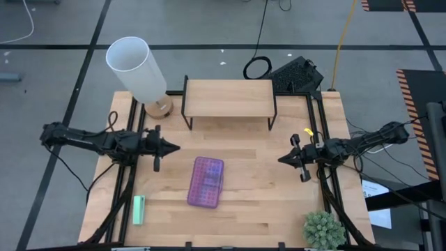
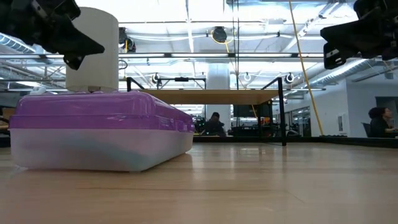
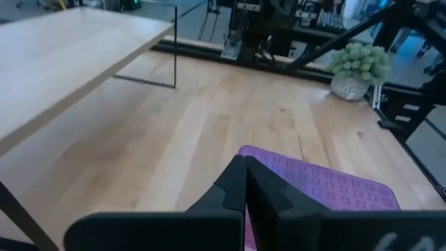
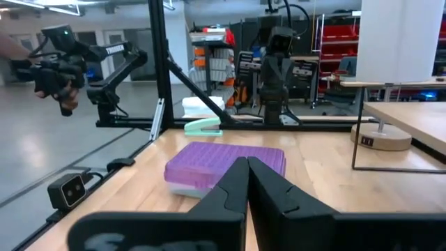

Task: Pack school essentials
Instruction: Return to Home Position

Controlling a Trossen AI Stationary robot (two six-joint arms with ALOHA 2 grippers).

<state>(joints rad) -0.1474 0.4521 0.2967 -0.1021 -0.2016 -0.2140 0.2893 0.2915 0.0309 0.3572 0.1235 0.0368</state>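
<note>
The left end effector [image 1: 174, 147] hangs over the table [image 1: 251, 181] on its left side, fingers pressed together into a point, holding nothing. The right end effector [image 1: 282, 160] mirrors it on the right side, fingers likewise pressed together and empty. Both point inward toward the middle, well apart from each other.

Between them, a little nearer the front edge, lies the purple case [image 1: 206, 181], shut, flat on the wood. In the low view its purple lid sits on a clear lower half [image 2: 99, 149]; whether anything lies inside cannot be told, as the clear part shows only a blur. Pencils, scissors, pen, packet and pad show in no view.

A mint-green block [image 1: 139, 209] lies near the front left corner, beside the left rail. In the right wrist view it shows beyond the case [image 4: 223, 164], partly behind it.

At the back, a wooden shelf [image 1: 228, 97] on black legs stands in the middle, and a white lamp [image 1: 136, 66] on a round wooden base stands to its left; the shade covers much of the base from above. A small potted plant [image 1: 324, 230] sits at the front right corner, cut off by the picture's edge.

In the low view both arms are cut off at the top corners, and people sit in the room far behind.
</note>
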